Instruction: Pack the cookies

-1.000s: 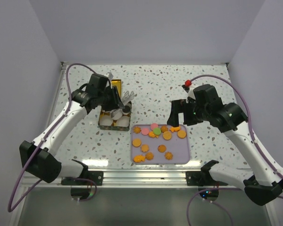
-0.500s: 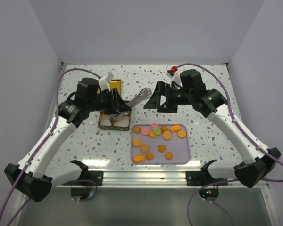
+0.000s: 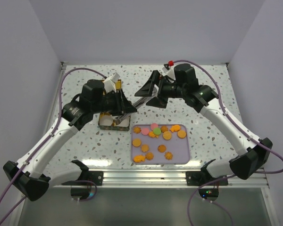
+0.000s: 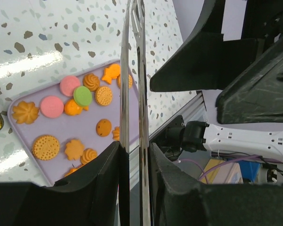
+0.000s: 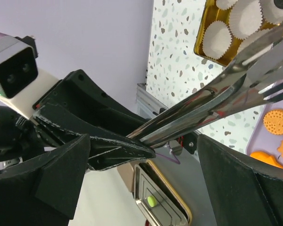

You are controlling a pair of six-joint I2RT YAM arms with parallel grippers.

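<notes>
The cookies, mostly orange with pink, green and brown rounds, lie on a lavender tray; they also show in the left wrist view. My left gripper is shut on metal tongs and holds them in the air, tips toward the right arm. In the left wrist view the tongs run up between my fingers. My right gripper is open, its jaws on either side of the tongs' far end. In the right wrist view the tongs cross between its fingers.
A gold tin with white pleated paper cups stands left of the tray. A gold-rimmed metal lid lies behind it. Both arms meet above the table's middle. The metal rail runs along the near edge.
My left gripper lifted the tongs off the tin and swung them right. My right arm moved left and up until its open jaws straddle the tongs.
</notes>
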